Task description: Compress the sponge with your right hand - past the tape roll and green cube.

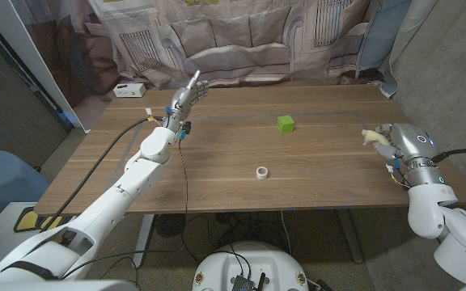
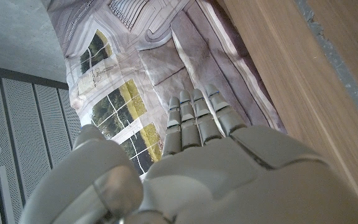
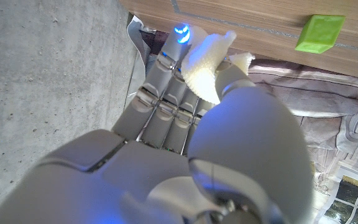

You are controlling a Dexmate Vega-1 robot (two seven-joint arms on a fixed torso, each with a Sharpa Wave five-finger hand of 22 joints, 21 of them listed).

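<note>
A pale yellow sponge [image 1: 373,138] sits at the table's right edge, squeezed in my right hand [image 1: 399,144]. In the right wrist view the sponge [image 3: 207,62] is crumpled between the thumb and the fingers [image 3: 166,81]. The green cube [image 1: 285,124] stands on the table's far middle and shows as the green cube [image 3: 319,32] in the right wrist view. A small white tape roll [image 1: 262,172] lies nearer the front. My left hand [image 1: 186,95] is raised over the far left of the table with straight fingers [image 2: 194,121], holding nothing.
The wooden table [image 1: 241,153] stands before a printed curtain [image 1: 241,40]. A white box [image 1: 128,90] sits on the table's far left corner. A black cable [image 1: 186,174] hangs from my left arm across the table. A concrete wall [image 3: 48,68] is on the right.
</note>
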